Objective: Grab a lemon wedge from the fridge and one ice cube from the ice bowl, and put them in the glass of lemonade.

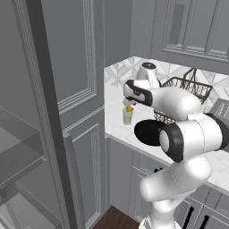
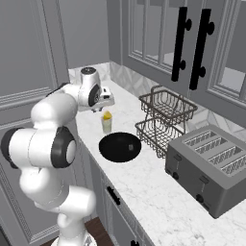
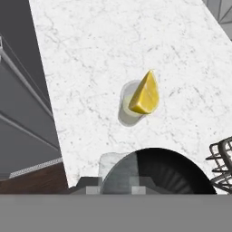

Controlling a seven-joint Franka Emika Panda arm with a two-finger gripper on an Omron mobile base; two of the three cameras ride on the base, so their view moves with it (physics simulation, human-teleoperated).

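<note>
Gripper [image 2: 106, 103] fingers holding an ice cube, hovering just above the glass of lemonade [image 1: 128, 116], lemon wedge [image 3: 145, 94] on the glass rim, black ice bowl [image 2: 119, 146] beside the glass, partly cut off in hand view, white marble counter [image 2: 158, 192], wire basket [image 2: 163, 117] behind the bowl.

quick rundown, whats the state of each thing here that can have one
lemon wedge: sitting at the top of the glass, not held
glass of lemonade: upright on the counter, holds pale liquid
ice bowl: upright beside the glass
fridge: door open
tool: above the glass, holding an ice cube
</note>
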